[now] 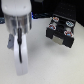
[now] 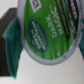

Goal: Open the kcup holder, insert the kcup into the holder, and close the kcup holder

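Kcup (image 2: 50, 31) label-face toward wrist camera, text tilted diagonally.

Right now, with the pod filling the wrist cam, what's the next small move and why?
Probably carry the pod across toward the black drawer box. The wrist view shows it close up, apparently held, with the fingers in sight on both sides; in the exterior view the box, pods showing on top, sits well away from the arm.
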